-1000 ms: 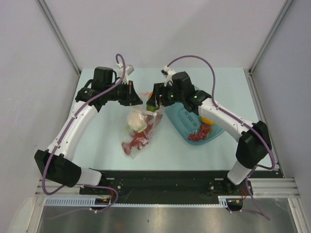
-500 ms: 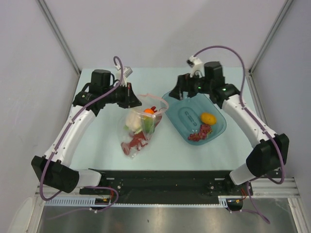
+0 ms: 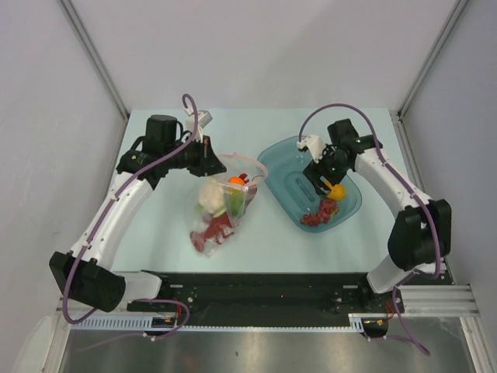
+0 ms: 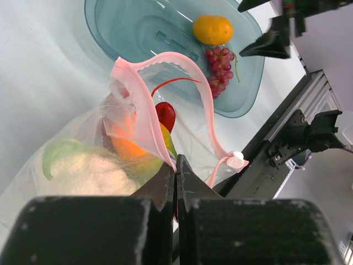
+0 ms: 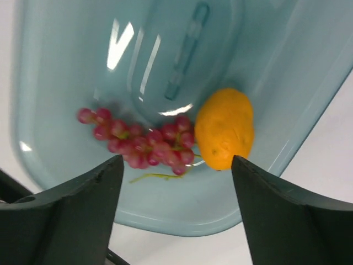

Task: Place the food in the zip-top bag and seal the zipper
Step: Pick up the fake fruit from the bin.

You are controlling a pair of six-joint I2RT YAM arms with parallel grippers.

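1. The zip-top bag [image 4: 118, 105] is laid left of centre on the table [image 3: 279, 241], unsealed. Its zipper [image 4: 205, 99] stands up as an open loop facing the bowl side, with the white slider [image 4: 235, 161] at one end.
2. Already bagged: cauliflower [image 3: 210, 194], orange fruit [image 3: 236, 180], green-orange piece [image 3: 233, 203], and lobster [image 3: 211, 231] deepest, towards the near edge.
3. Not yet bagged: yellow fruit [image 5: 225, 128] and grape clump [image 5: 144, 142]. Both are in the blue bowl [image 3: 279, 159] just right of the bag, side by side (touching or just apart, cannot be told).
4. Left gripper [image 4: 175, 163]: fingers pressed together, pinching the bag's mouth edge and holding it up, so the loop is propped open.
5. Right gripper [image 5: 176, 160]: fingers spread wide with nothing between them, hovering over the bowl. Grapes and fruit are both framed between the tips.
6. Step in hand is judged to be a pick from the bowl, probably the yellow fruit, since the top view puts the gripper right over it.
7. To be done well:
   - The gripper should be centred on the fruit alone before descent.
   - The fruit's narrow width should be spanned.
   - The grape-side finger should be slipped in without snagging the clump.
   - The other finger should be kept off the sloped bowl wall close beside the fruit.
8. The left pinch should be left undisturbed, and the release made through the loop, clear of the strip.
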